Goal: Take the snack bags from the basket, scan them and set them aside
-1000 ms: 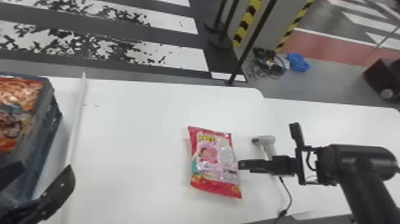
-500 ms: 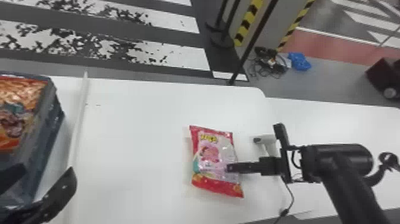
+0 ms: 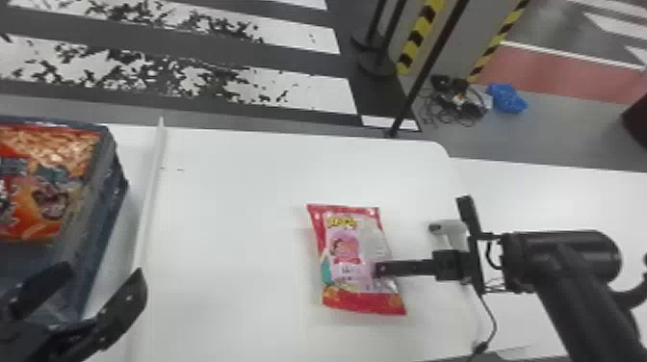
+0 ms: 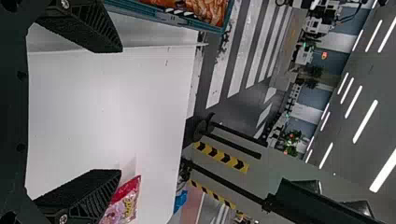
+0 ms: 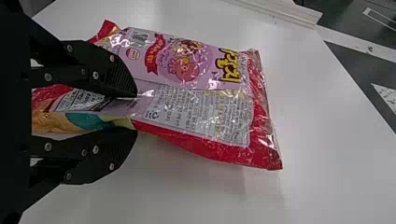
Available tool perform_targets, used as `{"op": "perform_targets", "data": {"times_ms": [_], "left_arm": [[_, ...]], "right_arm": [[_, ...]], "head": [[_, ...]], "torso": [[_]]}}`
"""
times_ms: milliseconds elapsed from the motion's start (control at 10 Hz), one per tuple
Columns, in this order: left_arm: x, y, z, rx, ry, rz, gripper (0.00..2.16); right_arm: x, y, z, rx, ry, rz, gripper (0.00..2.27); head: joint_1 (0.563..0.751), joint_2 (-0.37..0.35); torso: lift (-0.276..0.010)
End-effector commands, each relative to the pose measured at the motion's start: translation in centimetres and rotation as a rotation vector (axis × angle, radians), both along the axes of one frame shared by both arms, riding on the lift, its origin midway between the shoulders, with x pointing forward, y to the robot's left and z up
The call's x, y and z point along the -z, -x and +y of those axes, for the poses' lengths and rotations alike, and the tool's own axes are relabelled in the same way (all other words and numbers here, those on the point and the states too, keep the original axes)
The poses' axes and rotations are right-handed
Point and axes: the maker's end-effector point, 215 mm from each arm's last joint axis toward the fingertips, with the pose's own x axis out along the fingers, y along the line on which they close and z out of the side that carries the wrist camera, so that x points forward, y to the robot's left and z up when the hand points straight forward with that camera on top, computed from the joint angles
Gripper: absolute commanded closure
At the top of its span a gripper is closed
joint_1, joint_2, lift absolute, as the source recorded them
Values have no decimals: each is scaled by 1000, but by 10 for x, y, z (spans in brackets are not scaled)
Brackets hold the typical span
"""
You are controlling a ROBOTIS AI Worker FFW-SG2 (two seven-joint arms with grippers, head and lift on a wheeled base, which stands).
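Reference item: the pink snack bag (image 3: pixel 354 255), set on or just over the white table (image 3: pixel 231 250), its printed panel and pale label facing up. Contact with the tabletop beneath the bag cannot be determined.

Left gripper (image 3: pixel 103 272): nearest the robot, well to the left of the pink snack bag. Fingers spread wide, nothing between them.

Black cable (image 3: pixel 488 313): to the right of the pink snack bag, at the near side, running below the right arm.

Right gripper (image 3: pixel 379 269): enters from the right, fingertips at the right half of the pink snack bag. The fingers are closed down on the bag, one pad above and one below, with the film creased and bulging between them.

Scanner (image 3: pixel 450 228): just to the right of the pink snack bag, partly covered by the right gripper.

Basket (image 3: pixel 113 192): dark, well to the left of the pink snack bag. An orange snack bag (image 3: pixel 48 183) lies inside it.

White strip (image 3: pixel 151 192): between the basket and the pink snack bag, running from near to far.

Black post (image 3: pixel 423 77): on the floor past the table, beyond the pink snack bag and to its right.

Tangled cables (image 3: pixel 455 103): farther right of the post. A blue bundle (image 3: pixel 506 98) sits just beside them.
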Motion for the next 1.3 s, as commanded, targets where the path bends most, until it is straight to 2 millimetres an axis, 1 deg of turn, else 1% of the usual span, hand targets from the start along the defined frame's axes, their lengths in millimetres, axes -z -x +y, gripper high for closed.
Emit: {"op": "perform_targets", "data": {"times_ms": [0, 200, 400, 500, 600, 700, 800, 900, 1000, 1100, 1200], "left_arm": [[2, -2, 0, 1, 2, 1, 70], [4, -3, -1, 3, 4, 3, 70], [-1, -4, -2, 5, 7, -6, 70], [-4, -4, -2, 6, 10, -11, 70], [-6, -4, -3, 7, 10, -14, 70], [-6, -3, -4, 8, 12, -13, 70], [-6, -3, -4, 8, 10, -13, 70], [-8, -3, -4, 8, 11, -16, 70], [-8, -3, -5, 10, 10, -18, 70], [-8, -3, -5, 11, 11, -18, 70], [-6, -2, -6, 13, 11, -11, 70]], "right_arm": [[3, 3, -7, 18, 3, -9, 2243], [0, 8, -11, 39, -13, -12, 2243], [-13, 7, -9, 46, -38, -37, 2243], [-25, 10, -5, 55, -62, -39, 2243], [-42, 11, -5, 69, -87, -45, 2243], [-62, 9, -10, 100, -122, -54, 2243], [-91, 3, -25, 141, -163, -98, 2243], [-121, -9, -51, 198, -194, -159, 2243], [-141, -21, -83, 273, -209, -208, 2243], [-157, -35, -122, 371, -203, -289, 2243], [-167, -47, -167, 489, -180, -378, 2243]], "head": [[695, -276], [695, -287], [695, -296], [695, -296], [695, -294], [695, -292], [695, -294], [695, -302], [695, -324], [695, -350], [695, -350]], "torso": [[-75], [-75], [-75], [-75], [-75], [-75], [-75], [-75], [-75], [-75], [-75]]}}
